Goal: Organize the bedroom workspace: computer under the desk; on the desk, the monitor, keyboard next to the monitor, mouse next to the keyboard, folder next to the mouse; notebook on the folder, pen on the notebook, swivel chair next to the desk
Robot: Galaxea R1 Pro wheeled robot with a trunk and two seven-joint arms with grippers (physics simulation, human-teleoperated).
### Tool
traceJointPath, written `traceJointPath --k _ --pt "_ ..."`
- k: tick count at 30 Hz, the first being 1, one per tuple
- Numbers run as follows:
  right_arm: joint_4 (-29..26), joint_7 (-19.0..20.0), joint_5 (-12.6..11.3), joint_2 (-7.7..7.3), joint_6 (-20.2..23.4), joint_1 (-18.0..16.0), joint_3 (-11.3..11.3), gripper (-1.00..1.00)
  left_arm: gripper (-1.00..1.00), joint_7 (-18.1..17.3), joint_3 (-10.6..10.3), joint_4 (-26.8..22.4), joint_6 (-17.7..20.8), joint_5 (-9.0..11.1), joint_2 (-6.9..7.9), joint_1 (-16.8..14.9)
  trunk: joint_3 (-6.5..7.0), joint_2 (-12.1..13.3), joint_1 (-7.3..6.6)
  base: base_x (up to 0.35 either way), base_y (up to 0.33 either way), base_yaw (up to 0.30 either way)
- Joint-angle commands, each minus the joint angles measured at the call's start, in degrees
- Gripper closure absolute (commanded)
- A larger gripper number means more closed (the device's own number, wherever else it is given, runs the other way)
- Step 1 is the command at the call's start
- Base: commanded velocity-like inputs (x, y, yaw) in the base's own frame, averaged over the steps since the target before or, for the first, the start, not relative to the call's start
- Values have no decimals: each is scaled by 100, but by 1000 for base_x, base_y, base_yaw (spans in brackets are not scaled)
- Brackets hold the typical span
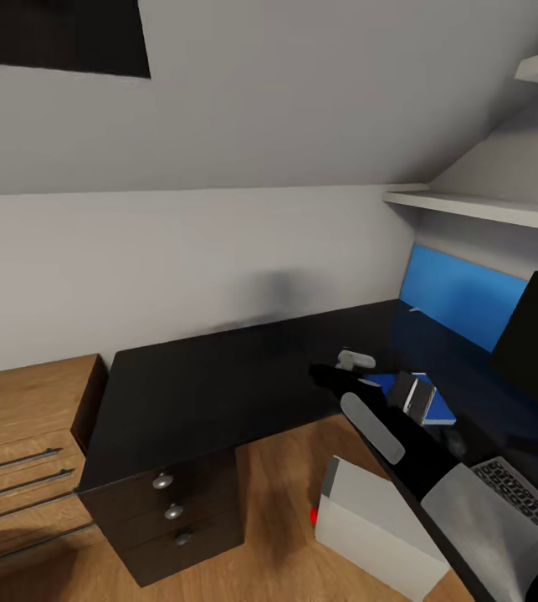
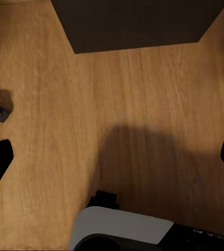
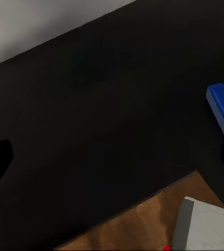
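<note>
**Inspector:** Glossy black table (image 1: 210, 376) carries the blue folder (image 1: 436, 401), lying just left of the monitor (image 1: 536, 343). A small grey-and-white item, which I take for the notebook (image 1: 413, 393), sits on the folder. The keyboard (image 1: 524, 497) lies on the table in front of the monitor. The computer (image 1: 373, 514) stands on the wood floor (image 1: 277, 493) beneath the table edge, red light showing.

**Assistant:** And the arms?

**Inspector:** The right gripper (image 1: 354, 361) hovers above the table, just beyond the folder; the right wrist view shows its fingers spread with nothing between them. The left gripper (image 2: 112, 157) hangs over bare floor, also spread and holding nothing.

**Assistant:** Which step, then?

**Inspector:** My judgement: stacking on the folder is done. I cannot make out the swivel chair.

**Assistant:** Next requirement?

**Inspector:** Probably locating the swivel chair, then setting it next to the desk.
</note>
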Motion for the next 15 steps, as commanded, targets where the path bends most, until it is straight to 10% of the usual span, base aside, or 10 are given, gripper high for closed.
traceJointPath --k 1,9,15 --pt "-9 -45 -29 11 13 -7 22 -100 -100 -1 13 -2 -12 27 -4 -2 12 37 -26 -334 71 74" --pt "-8 -91 15 173 12 -7 31 -100 -100 1 13 1 63 25 -4 -2 156 358 -201 -334 47 208" --pt "26 -382 238 371 -21 -7 284 -100 -100 -5 13 23 976 31 34 -2 263 598 -333 -302 7 269"
